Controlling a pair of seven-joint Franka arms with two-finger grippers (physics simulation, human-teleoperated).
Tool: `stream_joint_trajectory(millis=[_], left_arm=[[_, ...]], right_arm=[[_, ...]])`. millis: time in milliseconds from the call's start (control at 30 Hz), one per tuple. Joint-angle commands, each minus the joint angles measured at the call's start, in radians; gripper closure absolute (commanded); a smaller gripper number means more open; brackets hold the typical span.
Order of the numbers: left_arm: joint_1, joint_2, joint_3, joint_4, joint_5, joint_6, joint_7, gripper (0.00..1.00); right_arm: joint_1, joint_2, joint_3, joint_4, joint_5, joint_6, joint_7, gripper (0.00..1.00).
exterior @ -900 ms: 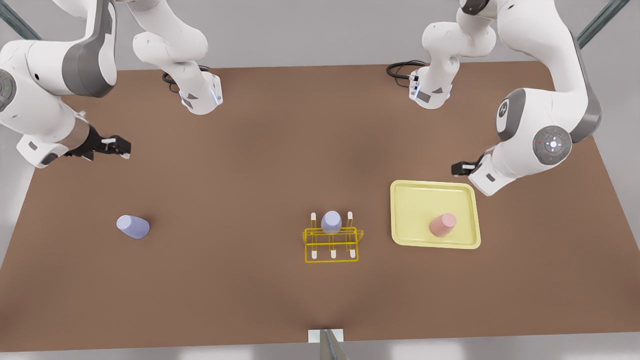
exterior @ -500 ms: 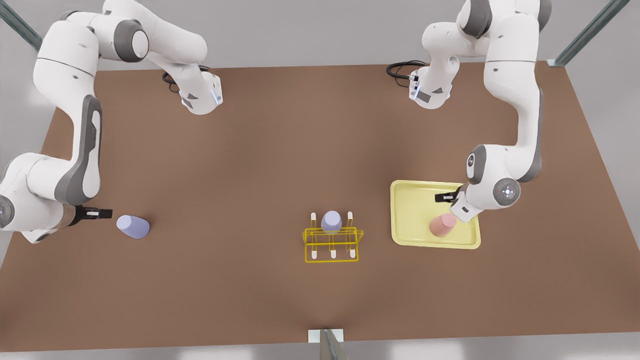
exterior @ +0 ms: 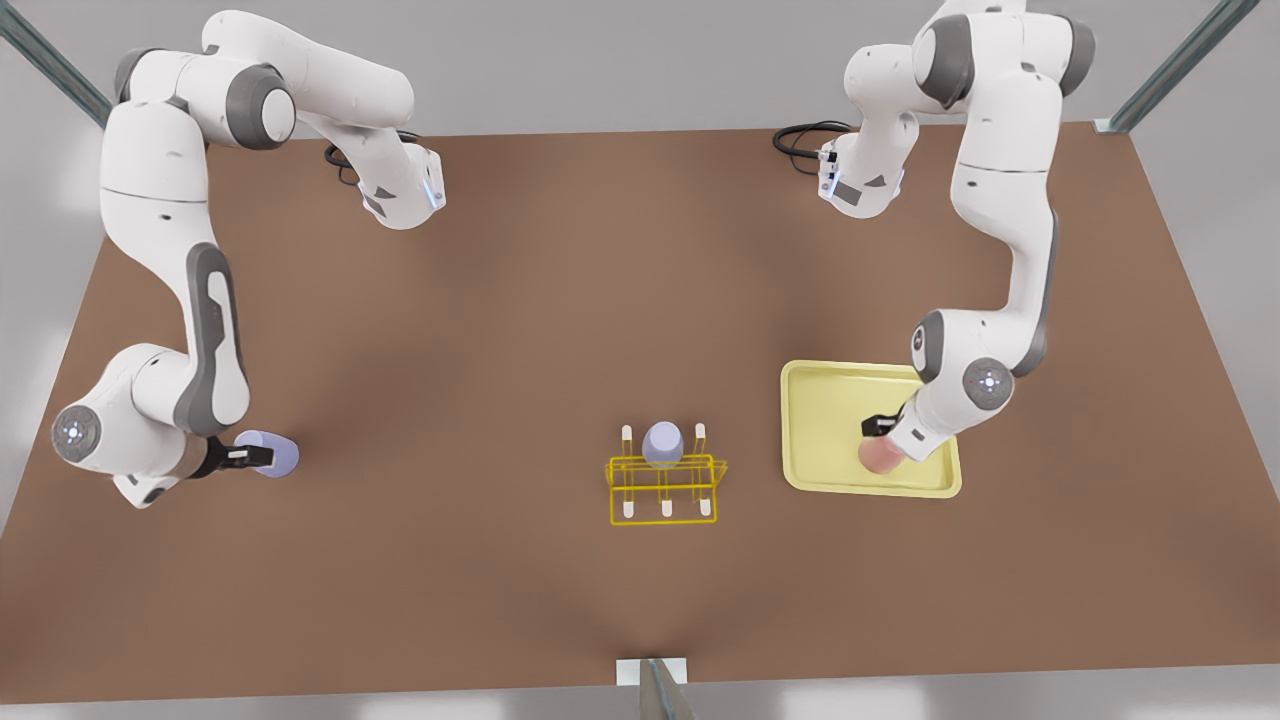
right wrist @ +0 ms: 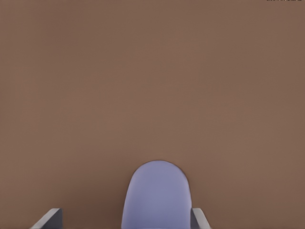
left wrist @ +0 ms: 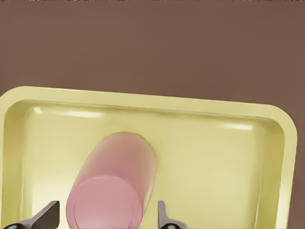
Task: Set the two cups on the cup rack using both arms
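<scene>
Standing upside down in the tray (left wrist: 281, 143), the pink cup (left wrist: 114, 183) is a smooth, matte tapered cylinder, its flat round end facing the left wrist camera. The left gripper (left wrist: 107, 217) straddles that end with its dark fingers (left wrist: 45, 217) spread wide, 1 on each side and a sliver of gap visible at both. In the front view the same gripper (exterior: 880, 432) sits over the pink cup (exterior: 878, 456) at the tray's (exterior: 830, 420) near right part. The tray is a pale-yellow, glossy, shallow rectangle with rounded corners and a raised rim.

On the front view's left, the right gripper (exterior: 250, 457) reaches the lavender cup (exterior: 278, 456), which stands upside down on the bare table (exterior: 560, 290). In the right wrist view this cup (right wrist: 156, 195) shows as a smooth rounded dome between 2 grey fingers (right wrist: 50, 218) held wide apart, neither clearly touching it.

Between the 2 arms stands the rack (exterior: 665, 488), a thin bright-yellow wire frame with slim upright white-tipped pegs. A 2nd lavender cup (exterior: 662, 444) sits upside down on its back row. The table is flat, matte and brown.
</scene>
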Motion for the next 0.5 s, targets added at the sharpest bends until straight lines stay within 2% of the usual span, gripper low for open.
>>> stream_joint_trajectory(millis=[0,233,300,467], left_arm=[[0.0,0.008,0.0,0.001,0.003,0.078,0.029,0.0],[-0.003,0.04,0.0,0.004,0.003,0.12,0.029,0.0],[-0.003,0.043,0.0,0.005,0.003,0.12,0.026,0.11],[-0.005,0.046,-0.003,0.008,0.001,0.12,0.025,0.12]], right_arm=[[0.0,-0.003,0.0,-0.019,0.019,0.112,-0.239,0.0],[0.0,-0.017,-0.003,-0.117,0.006,0.211,-0.239,0.0],[0.0,-0.017,-0.005,-0.12,0.006,0.214,-0.239,0.0],[-0.002,-0.02,-0.009,-0.192,0.005,0.291,-0.239,0.0]])
